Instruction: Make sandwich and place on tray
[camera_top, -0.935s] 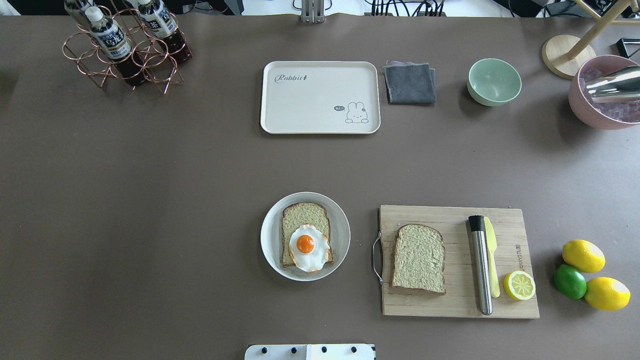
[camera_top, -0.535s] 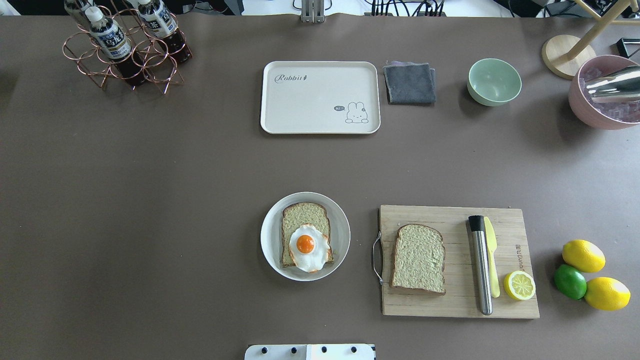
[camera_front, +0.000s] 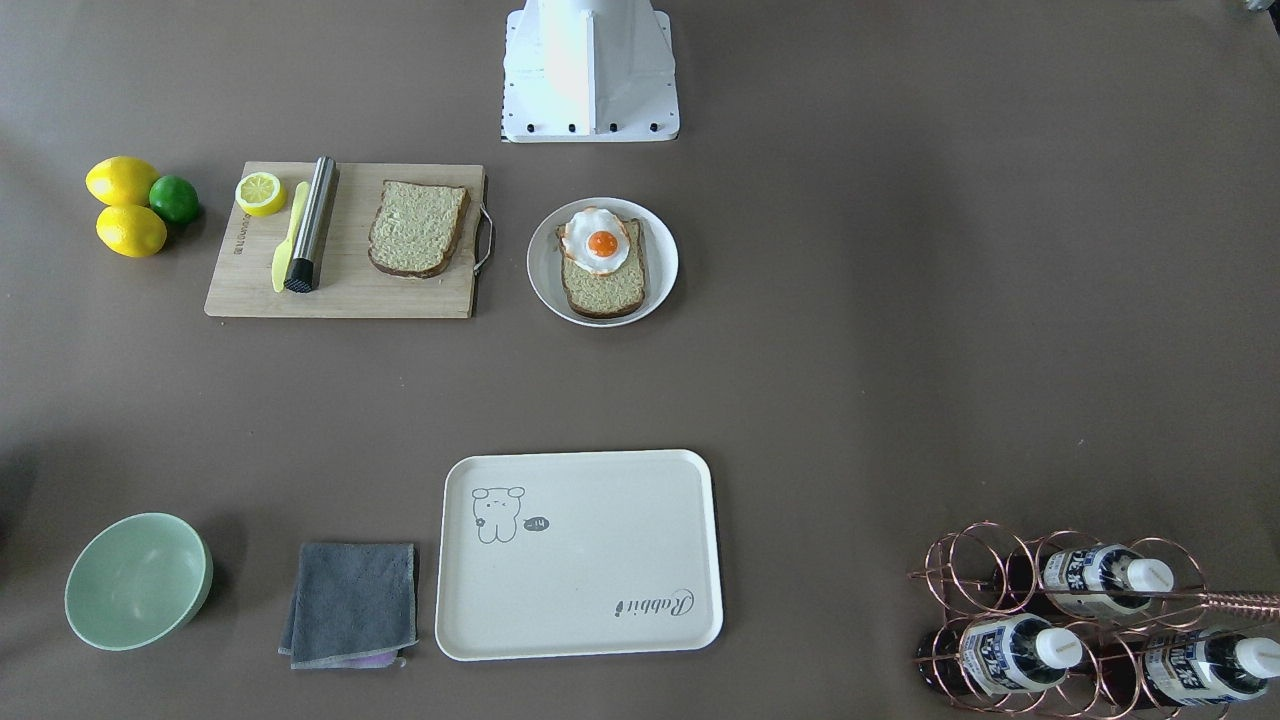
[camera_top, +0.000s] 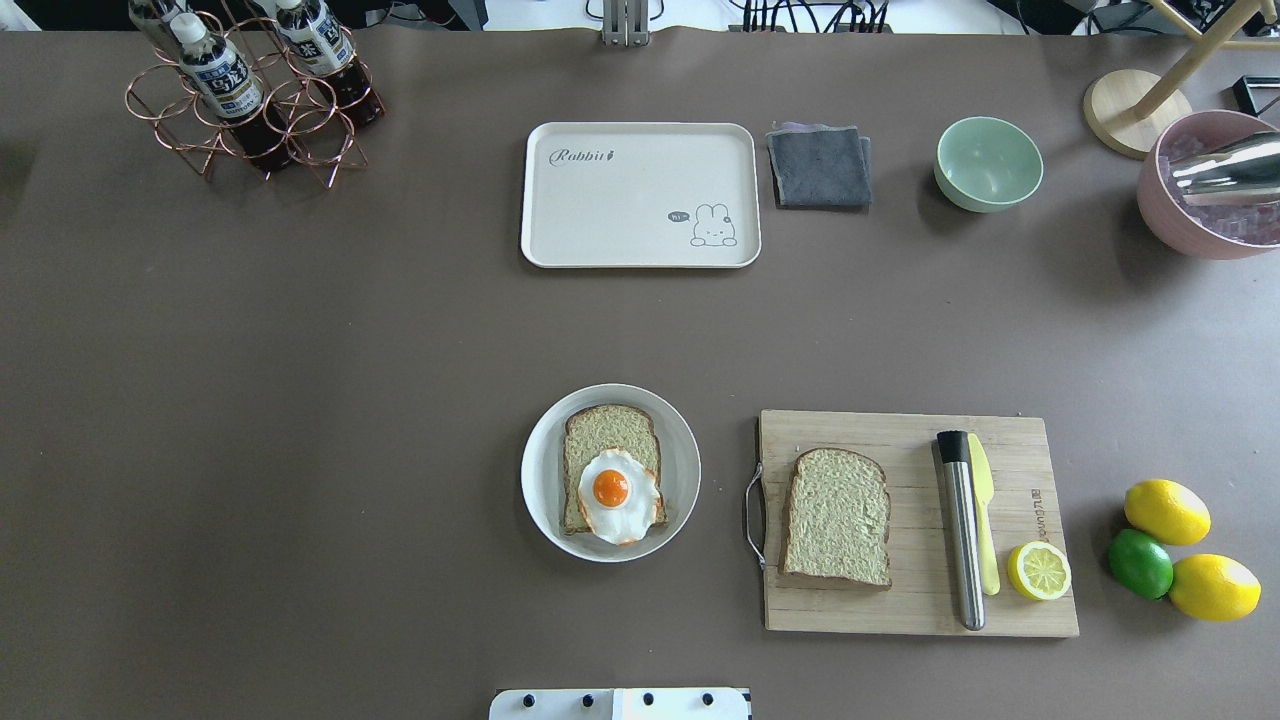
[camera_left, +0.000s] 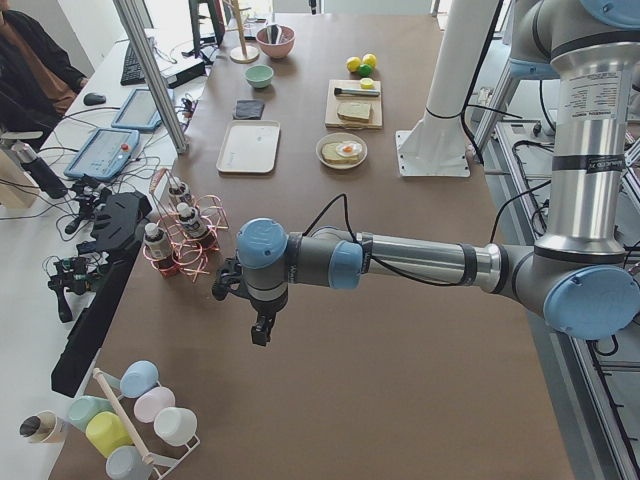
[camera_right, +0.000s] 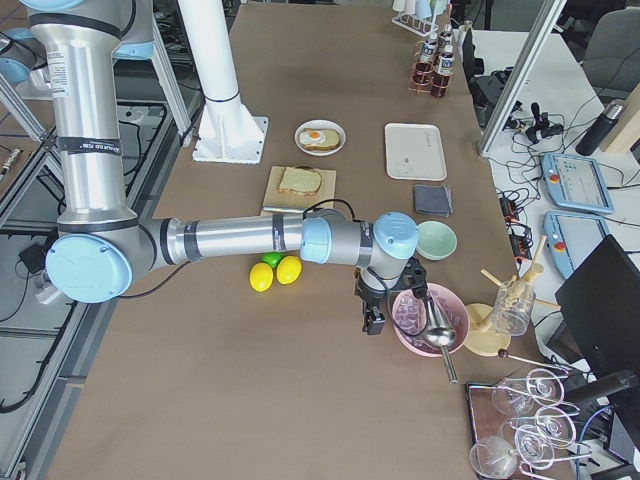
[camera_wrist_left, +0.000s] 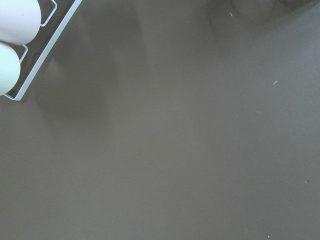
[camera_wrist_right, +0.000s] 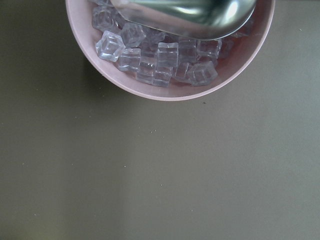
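One bread slice (camera_top: 608, 432) lies on a round white plate (camera_top: 536, 470) with the fried egg (camera_top: 618, 497) on top. The second slice (camera_top: 837, 516) lies on the wooden cutting board (camera_top: 900, 600). The cream tray (camera_top: 640, 195) sits bare at the far middle of the table. My left gripper (camera_left: 262, 335) shows only in the exterior left view, far from the food near the bottle rack; I cannot tell its state. My right gripper (camera_right: 375, 322) shows only in the exterior right view, beside the pink bowl; I cannot tell its state.
The board also holds a steel muddler (camera_top: 962, 530), a yellow knife (camera_top: 984, 520) and a half lemon (camera_top: 1039, 571). Two lemons (camera_top: 1166, 511) and a lime (camera_top: 1140, 563) lie to its right. A grey cloth (camera_top: 819, 166), green bowl (camera_top: 988, 163), pink ice bowl (camera_top: 1200, 190) and bottle rack (camera_top: 255, 100) stand at the far edge.
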